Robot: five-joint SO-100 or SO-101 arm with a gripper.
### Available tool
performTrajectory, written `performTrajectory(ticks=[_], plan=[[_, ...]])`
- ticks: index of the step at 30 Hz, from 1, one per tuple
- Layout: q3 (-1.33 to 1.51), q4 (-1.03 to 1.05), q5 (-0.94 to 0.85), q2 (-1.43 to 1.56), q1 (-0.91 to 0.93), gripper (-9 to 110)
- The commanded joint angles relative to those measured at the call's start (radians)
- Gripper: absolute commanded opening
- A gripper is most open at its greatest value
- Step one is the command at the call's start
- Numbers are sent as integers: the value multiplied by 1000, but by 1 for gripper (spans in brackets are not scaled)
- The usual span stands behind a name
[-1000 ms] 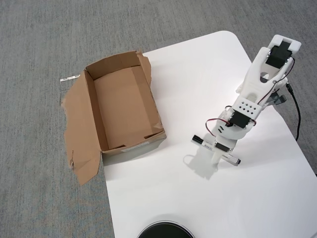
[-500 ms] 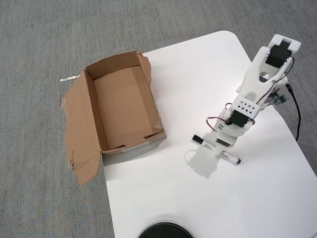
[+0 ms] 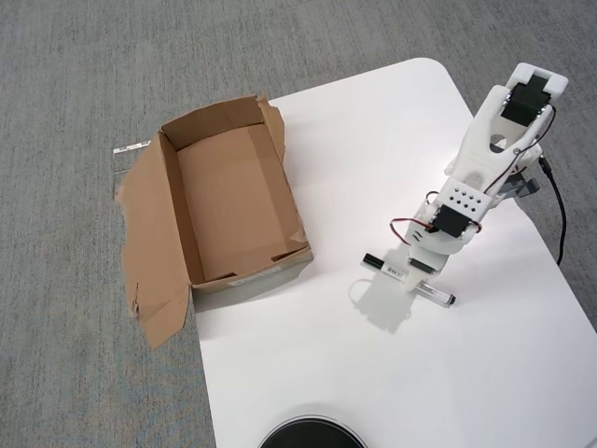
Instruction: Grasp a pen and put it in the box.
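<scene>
Grey carpeted floor [image 3: 84,56] all round; white rounded surface [image 3: 373,140] filling the right and lower part of the overhead view. Box [image 3: 233,201] — brown cardboard, open at the top, empty, standing at the left edge of the surface with most of its body on the surface; torn, ragged flaps, one large flap [image 3: 149,252] folded outward and lying flat to the left. Short white strip [image 3: 131,147] on the carpet just beyond the box's upper left corner. Pen [image 3: 408,279] — slim, white, black cap toward the box, small black tail end toward the lower right, black print on the barrel; lying on the surface at a slant, well apart from the box, to its right. White arm [image 3: 494,149] reaching down from the upper right, black servos showing, red wires near the wrist. Claw [image 3: 417,271] directly above the middle of the pen, hiding part of the barrel; fingers part open, screened by the wrist body, so whether touching the pen cannot be told. Faint shadow of the arm on the surface just below the pen. Black cable [image 3: 560,219] trailing along the right edge. Dark round object [image 3: 311,434] cut off by the lower border.
</scene>
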Motion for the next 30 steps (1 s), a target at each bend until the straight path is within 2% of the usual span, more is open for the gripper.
performTrajectory(ticks=[1, 23, 30], plan=[[1, -2, -5, 0, -7, 25], [-77, -63, -12, -40, -21, 24], [-100, -52, -10, -48, -21, 9]])
